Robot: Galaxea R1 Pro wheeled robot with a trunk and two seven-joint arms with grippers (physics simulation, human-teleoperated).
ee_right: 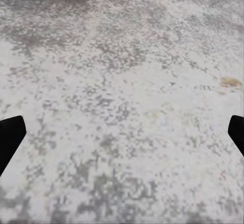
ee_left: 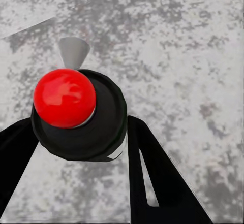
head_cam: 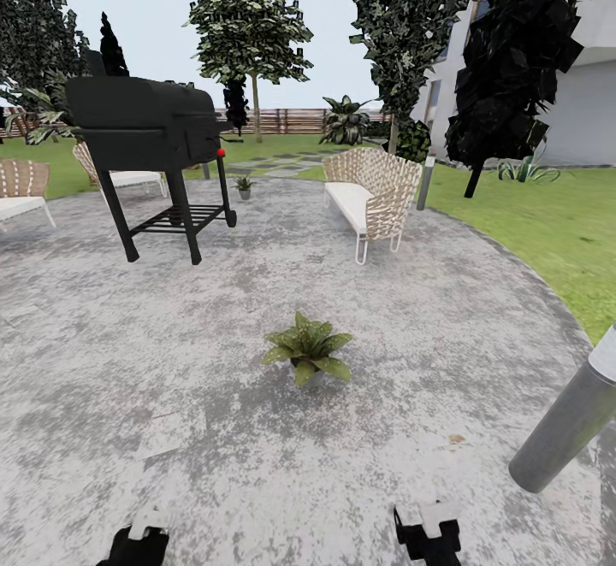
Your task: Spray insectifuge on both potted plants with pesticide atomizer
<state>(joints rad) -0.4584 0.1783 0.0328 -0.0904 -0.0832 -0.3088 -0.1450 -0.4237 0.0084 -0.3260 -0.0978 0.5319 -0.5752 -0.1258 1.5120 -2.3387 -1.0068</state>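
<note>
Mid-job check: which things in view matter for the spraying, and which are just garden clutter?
For the job:
- pesticide atomizer, held in the left gripper
- near potted plant on the patio
- far potted plant beside the grill

Just about:
- black grill
- wicker sofa
- grey post
- trees and fence

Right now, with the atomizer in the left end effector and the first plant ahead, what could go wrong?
1. The near potted plant sits low on the patio; driving in too far could knock it.
2. The far potted plant stands beside the black grill, whose legs could snag the base.
3. The left end effector holds the pesticide atomizer; a jolt might loosen it.
</note>
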